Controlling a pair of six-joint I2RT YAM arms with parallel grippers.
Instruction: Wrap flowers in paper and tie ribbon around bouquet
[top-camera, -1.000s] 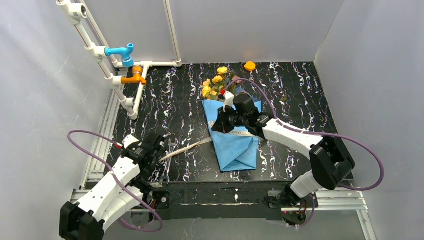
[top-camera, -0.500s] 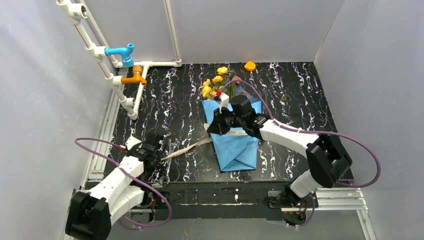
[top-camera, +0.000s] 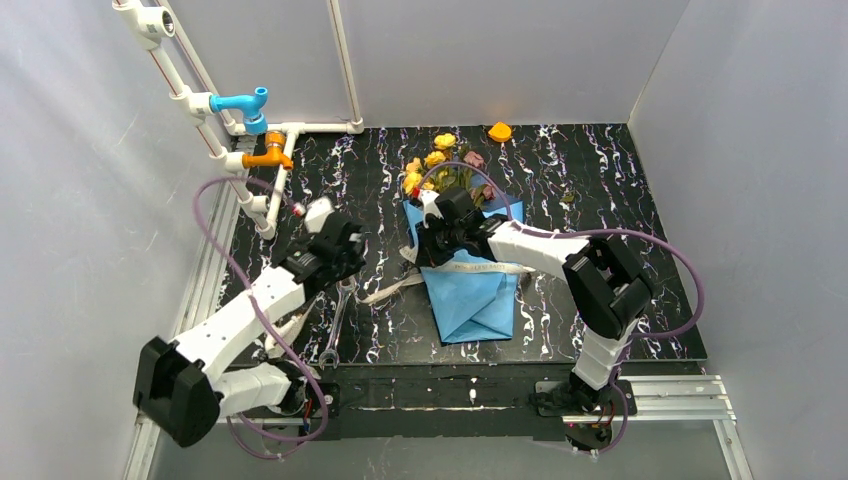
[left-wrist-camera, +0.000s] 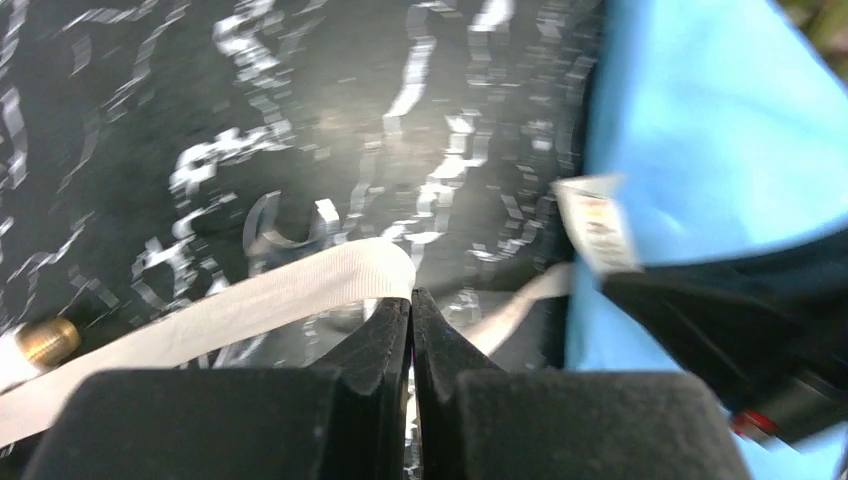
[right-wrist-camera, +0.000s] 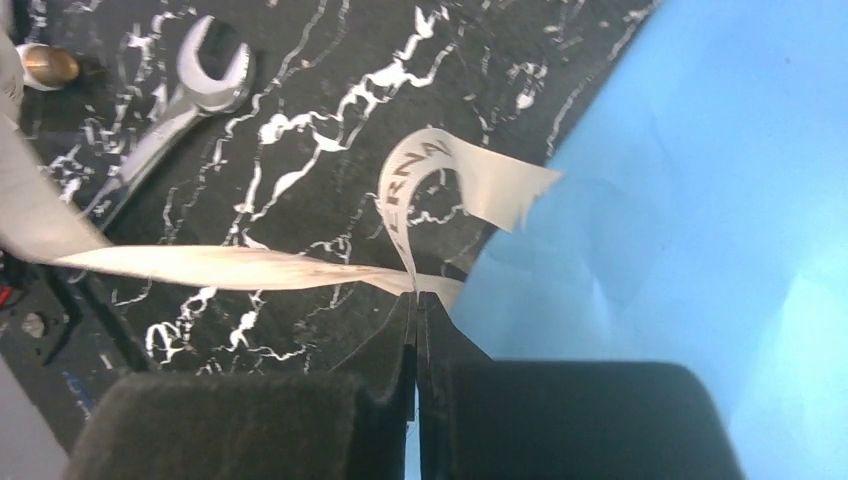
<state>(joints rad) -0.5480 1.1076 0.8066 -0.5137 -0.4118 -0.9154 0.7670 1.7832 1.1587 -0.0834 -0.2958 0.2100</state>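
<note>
Table (top-camera: 600, 200): black with white squiggles, fills the middle of the top view.
Right arm (top-camera: 540, 248): starts at the lower right, bends at the elbow on the right, then points left across the top half of the paper.
Left arm (top-camera: 250, 310): starts at the lower left, reaches up and right toward the middle, and stops left of the paper.
Paper (top-camera: 470, 300): light blue, folded into a cone in the middle of the table, with the wide end at the top.
Flowers (top-camera: 440, 165): yellow and pink, poking out of the top of the paper.
Ribbon (top-camera: 395, 290): cream, lies across the table from the paper's left edge toward the left arm.
Wrench (top-camera: 335, 325): silver, flat on the table, under the left arm.
Right gripper (right-wrist-camera: 415, 300): pinched tight on the ribbon at the paper's left edge, with the ribbon's end curling up.
Left gripper (left-wrist-camera: 411, 300): pinched tight on the ribbon, above the table.
</note>
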